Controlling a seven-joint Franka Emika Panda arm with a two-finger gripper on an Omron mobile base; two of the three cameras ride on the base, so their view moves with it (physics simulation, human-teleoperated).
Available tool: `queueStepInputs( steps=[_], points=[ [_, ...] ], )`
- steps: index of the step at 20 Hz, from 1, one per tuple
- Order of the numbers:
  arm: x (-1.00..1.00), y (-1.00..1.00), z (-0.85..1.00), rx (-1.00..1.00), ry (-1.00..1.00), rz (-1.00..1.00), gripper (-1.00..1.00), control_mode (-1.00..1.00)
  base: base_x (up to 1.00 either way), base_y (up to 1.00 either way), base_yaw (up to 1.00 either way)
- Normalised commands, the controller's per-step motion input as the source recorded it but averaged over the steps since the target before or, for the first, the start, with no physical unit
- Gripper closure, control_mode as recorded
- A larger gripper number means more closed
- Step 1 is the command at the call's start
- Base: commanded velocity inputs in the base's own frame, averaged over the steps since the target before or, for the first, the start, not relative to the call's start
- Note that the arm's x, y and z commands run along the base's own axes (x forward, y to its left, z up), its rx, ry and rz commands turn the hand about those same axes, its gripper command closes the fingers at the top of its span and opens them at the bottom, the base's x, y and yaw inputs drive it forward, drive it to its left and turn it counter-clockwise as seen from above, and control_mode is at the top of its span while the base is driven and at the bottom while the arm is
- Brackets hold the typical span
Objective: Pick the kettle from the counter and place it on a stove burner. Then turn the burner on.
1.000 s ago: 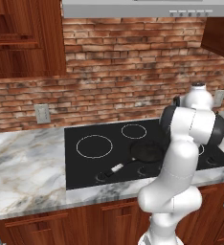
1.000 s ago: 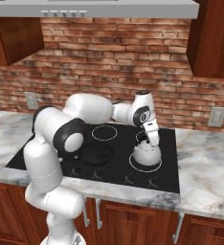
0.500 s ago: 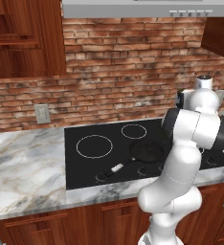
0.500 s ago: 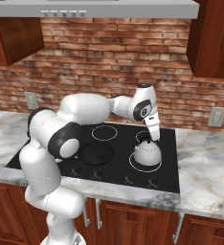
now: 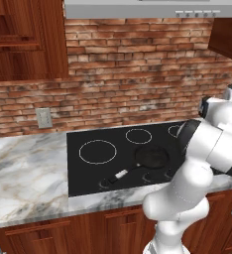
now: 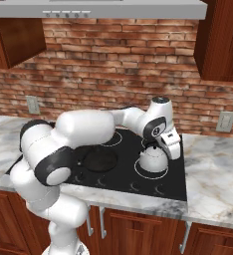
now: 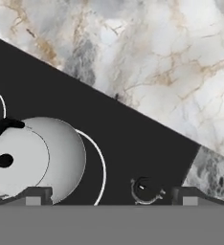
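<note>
The silver-grey kettle point(image 6: 152, 159) stands upright on the right front stove burner point(image 6: 149, 176), its white ring showing around the base. My gripper point(image 6: 168, 151) hangs just right of the kettle and apart from it. In the hand view the kettle point(image 7: 35, 160) lies at the lower left inside the burner ring point(image 7: 103, 165), and my gripper point(image 7: 111, 197) is open, its fingertips point(image 7: 35, 196) wide apart with nothing held. A round burner control point(image 7: 145, 188) shows in the black glass between them. The marble counter point(image 7: 157, 62) lies beyond the stove edge.
A black frying pan point(image 5: 151, 156) sits mid-stove with its handle point(image 5: 119, 174) pointing front left. The largest ring point(image 5: 97, 151) and a small ring point(image 5: 139, 135) are bare. Marble counter point(image 6: 213, 169) flanks the stove; a brick wall and outlet point(image 6: 224, 121) stand behind.
The hand has left the kettle's handle, risen, then come down to the right of the kettle. The kettle has stayed on the burner.
</note>
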Motion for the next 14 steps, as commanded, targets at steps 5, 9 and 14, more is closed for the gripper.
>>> queueStepInputs(
  steps=[5, 9, 14],
  points=[
    [-0.58, 0.0, 0.0, 0.0, 0.0, 0.39, -1.0, -1.0, 0.0, 0.0, 0.0],
    [-0.33, 0.15, -0.11, 0.0, 0.0, 0.35, -1.0, -1.0, 0.0, 0.0, 0.0],
    [-0.08, 0.11, -0.11, -0.05, 0.01, 0.12, -1.0, -1.0, 0.0, 0.0, 0.0]
  ],
)
